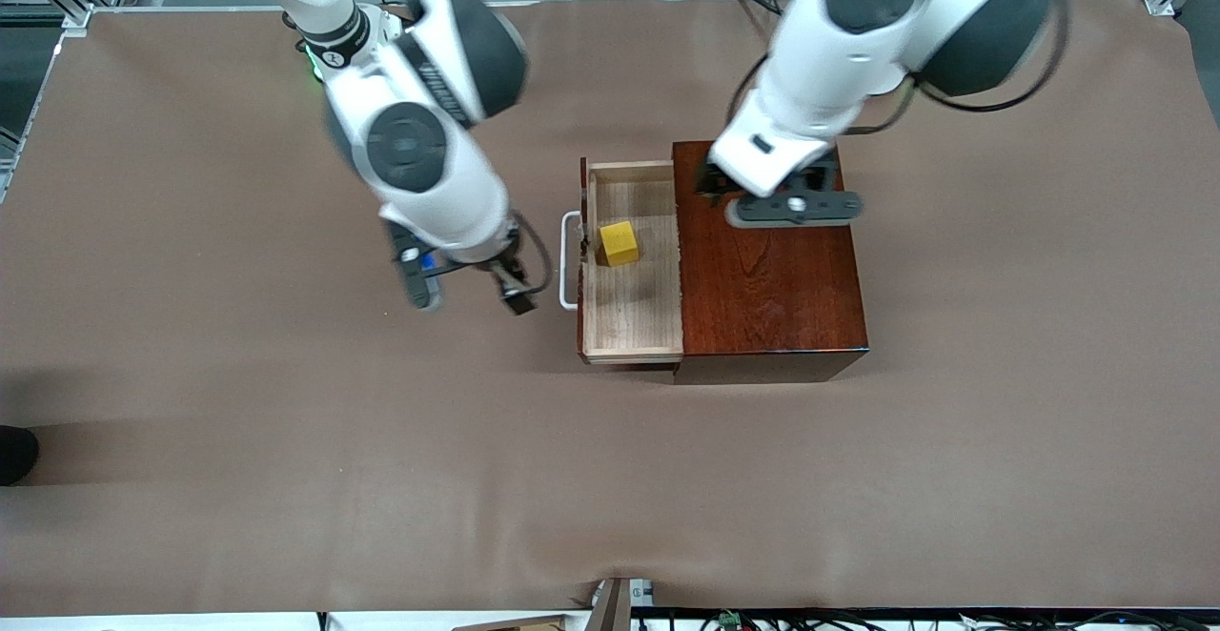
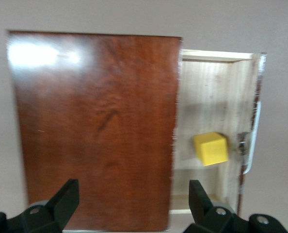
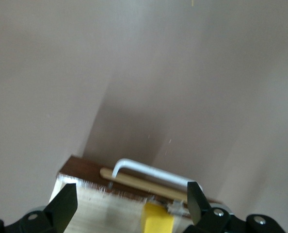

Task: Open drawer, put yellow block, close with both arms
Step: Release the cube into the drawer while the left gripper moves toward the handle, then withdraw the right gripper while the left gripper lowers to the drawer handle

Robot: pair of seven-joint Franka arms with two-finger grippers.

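Observation:
The drawer (image 1: 631, 307) stands pulled out of the dark reddish-brown wooden box (image 1: 772, 278) toward the right arm's end of the table. Its white handle (image 1: 569, 259) faces that end. The yellow block (image 1: 620, 243) lies inside the drawer near the handle; it also shows in the left wrist view (image 2: 211, 148) and in the right wrist view (image 3: 156, 218). My right gripper (image 1: 510, 288) is open and empty, high over the table just beside the handle (image 3: 149, 171). My left gripper (image 1: 762, 188) is open and empty over the box's top (image 2: 95, 126), at the edge farther from the front camera.
The box and drawer sit on a brown table cover (image 1: 286, 440) that spreads wide on all sides. Cables run along the table's edge nearest the front camera (image 1: 724, 617).

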